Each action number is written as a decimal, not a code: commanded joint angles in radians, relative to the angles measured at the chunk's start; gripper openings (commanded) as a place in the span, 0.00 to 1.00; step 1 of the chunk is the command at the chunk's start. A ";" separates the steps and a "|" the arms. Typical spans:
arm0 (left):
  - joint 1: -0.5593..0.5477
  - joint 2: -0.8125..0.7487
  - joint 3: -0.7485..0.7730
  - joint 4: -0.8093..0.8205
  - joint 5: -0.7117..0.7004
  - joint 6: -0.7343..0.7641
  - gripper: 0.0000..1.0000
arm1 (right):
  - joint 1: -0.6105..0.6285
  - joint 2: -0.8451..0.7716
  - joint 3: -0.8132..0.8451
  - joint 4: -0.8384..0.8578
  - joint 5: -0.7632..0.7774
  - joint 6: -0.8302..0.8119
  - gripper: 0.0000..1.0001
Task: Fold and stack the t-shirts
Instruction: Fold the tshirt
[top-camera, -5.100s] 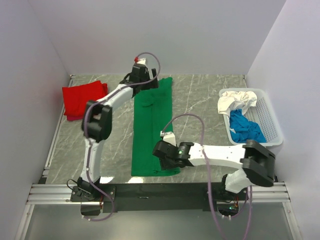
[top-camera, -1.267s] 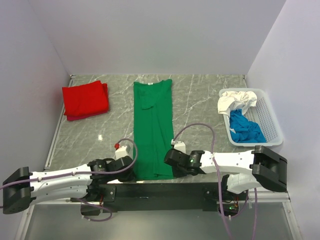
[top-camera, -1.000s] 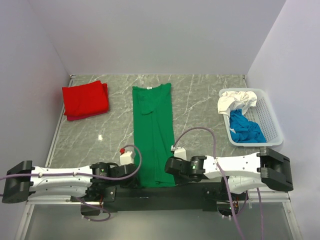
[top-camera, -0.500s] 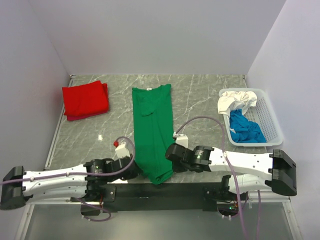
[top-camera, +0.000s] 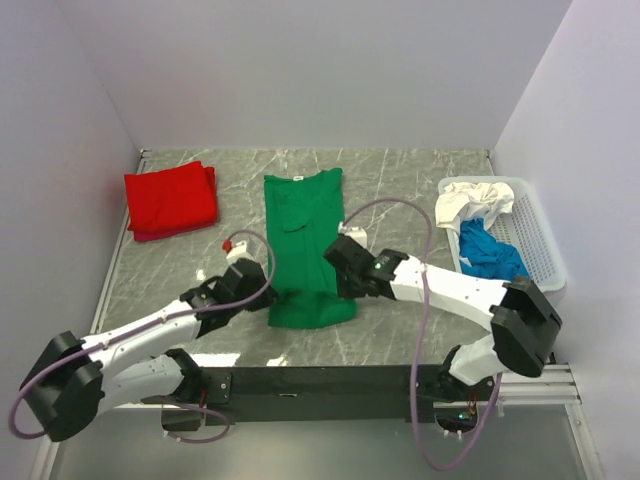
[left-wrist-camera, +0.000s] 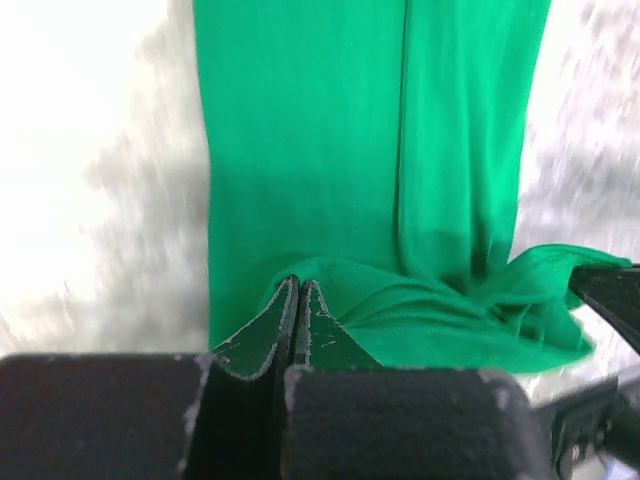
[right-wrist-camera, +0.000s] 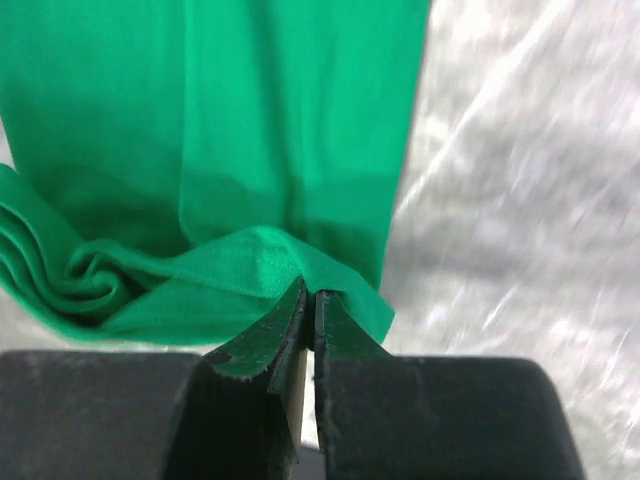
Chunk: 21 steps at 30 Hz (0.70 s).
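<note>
a grey marbled table (top-camera: 410, 200) between plain white walls fills the top view. the green shirt (top-camera: 305, 215) lies mid-frame as a long narrow strip. its collar (top-camera: 300, 178) points toward the top, and its hem (top-camera: 312, 310) is bunched and raised off the table lower down. the left gripper (top-camera: 268, 293) is at the hem's left corner and the right gripper (top-camera: 343, 285) at its right corner. in each wrist view the jaws are pinched together with a peak of green cloth drawn into the tips, so both hold the shirt. a folded red shirt (top-camera: 170, 200) rests at upper left. at right a basket (top-camera: 535, 235) holds a crumpled white shirt (top-camera: 470, 200) and blue shirt (top-camera: 490, 258).

the step in hand looks like the crosswise fold, with the hem end going up over the body toward the collar. the next move calls for both grippers to travel toward the top of the frame together, level and in step, so the hem lands square near the collar, and only then let go. the slack gathered between the two grips, clearest at lower left of the right wrist view, could roll under and crease if dragged.
</note>
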 joint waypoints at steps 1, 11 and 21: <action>0.090 0.056 0.093 0.127 0.058 0.173 0.00 | -0.058 0.060 0.096 0.059 0.007 -0.116 0.00; 0.285 0.283 0.240 0.230 0.121 0.325 0.00 | -0.213 0.304 0.340 0.070 -0.050 -0.233 0.00; 0.376 0.506 0.396 0.288 0.226 0.397 0.00 | -0.323 0.439 0.513 0.042 -0.096 -0.299 0.00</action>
